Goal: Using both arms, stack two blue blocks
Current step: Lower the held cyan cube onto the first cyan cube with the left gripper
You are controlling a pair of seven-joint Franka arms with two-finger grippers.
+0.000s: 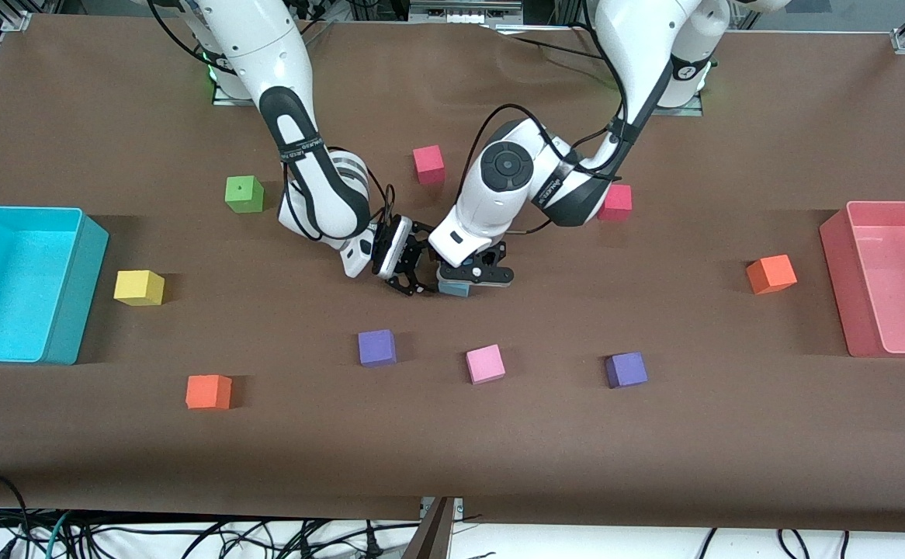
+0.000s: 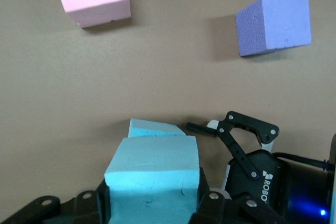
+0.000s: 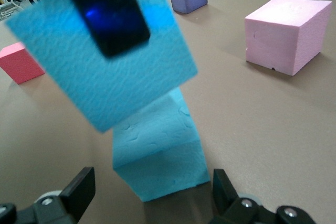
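**Upper blue block held over lower blue block at table centre**

Landmark: the lower blue block (image 3: 160, 150), which rests on the brown table (image 1: 654, 435) near its middle.

1. Left gripper (image 1: 474, 273): positioned directly over the lower block. Its fingers (image 2: 212, 205) are clamped on the sides of the upper blue block (image 2: 152, 179). In the right wrist view the upper block (image 3: 105, 56) sits tilted above the lower block and overlaps its top. Whether the two blocks touch cannot be told.

2. Right gripper (image 1: 410, 281): positioned low around the lower block. Its fingers (image 3: 79, 187) are spread apart and straddle the lower block without gripping it.

3. Lower block in the front view (image 1: 455, 289): only a small part shows beneath the left gripper.

4. Surrounding cubes relative to the lower block:
   - Pink cube (image 1: 485, 364): nearer to the front camera.
   - Purple cube (image 1: 377, 348): nearer to the front camera, toward the right arm's end.
   - Second purple cube (image 1: 625, 369): nearer to the front camera, toward the left arm's end.
   - Red cube (image 1: 428, 164): farther from the front camera.
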